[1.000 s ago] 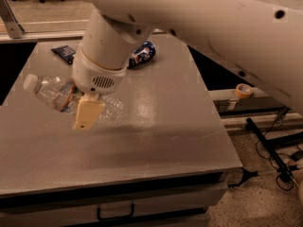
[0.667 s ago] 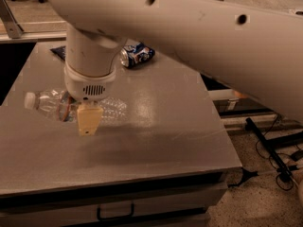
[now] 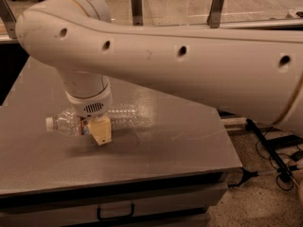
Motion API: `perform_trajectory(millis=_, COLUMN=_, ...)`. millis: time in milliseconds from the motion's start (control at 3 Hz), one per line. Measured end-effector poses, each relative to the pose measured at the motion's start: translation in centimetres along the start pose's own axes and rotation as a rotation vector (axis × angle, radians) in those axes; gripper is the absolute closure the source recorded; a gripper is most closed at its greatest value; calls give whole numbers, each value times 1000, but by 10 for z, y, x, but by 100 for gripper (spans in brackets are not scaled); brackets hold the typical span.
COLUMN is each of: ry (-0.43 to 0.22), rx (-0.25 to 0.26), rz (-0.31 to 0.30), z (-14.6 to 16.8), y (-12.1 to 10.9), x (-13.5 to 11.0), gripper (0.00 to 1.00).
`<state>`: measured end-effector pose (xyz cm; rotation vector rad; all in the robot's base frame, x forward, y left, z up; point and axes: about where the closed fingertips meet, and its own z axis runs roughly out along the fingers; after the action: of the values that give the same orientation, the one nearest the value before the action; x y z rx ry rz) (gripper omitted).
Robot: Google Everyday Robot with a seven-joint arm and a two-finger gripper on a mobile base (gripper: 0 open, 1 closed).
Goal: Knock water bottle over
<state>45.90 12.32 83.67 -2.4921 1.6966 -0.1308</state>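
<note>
Camera view, the only angle we get: the water bottle is flat on its side on the grey table, in the left half and about midway between the back and front edges. Its white cap points at the left edge and the clear ribbed body runs off to the right, roughly parallel to the front edge. So yeah, it's down, not standing. The gripper sits right at the bottle, a tan blocky piece hanging from the round white wrist, covering the stretch of the bottle just right of the neck end, with its tip down at the tabletop. Honestly can't tell if it's clamped on the bottle or just parked in front of it, since the wrist hides that part. The big white arm sweeps in from the right and fills most of the upper half, blocking the back edge and far corners of the table. Below the front edge there's a drawer with a dark handle, and off past the right edge some black cables lie on the speckled floor.
</note>
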Motion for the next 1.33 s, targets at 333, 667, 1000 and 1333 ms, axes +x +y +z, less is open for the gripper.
perform_trajectory(millis=333, ry=44, rx=-17, rz=5, z=11, y=-2, x=8, gripper=11)
perform_trajectory(millis=667, ry=44, rx=-17, rz=5, z=8, y=-2, x=8, gripper=0)
perform_trajectory(millis=1000, ry=32, rx=-37, rz=24, z=4, y=-8, x=16, gripper=0)
perform_trajectory(millis=1333, ry=10, rx=-45, rz=45, z=-2, y=-13, x=22, gripper=0)
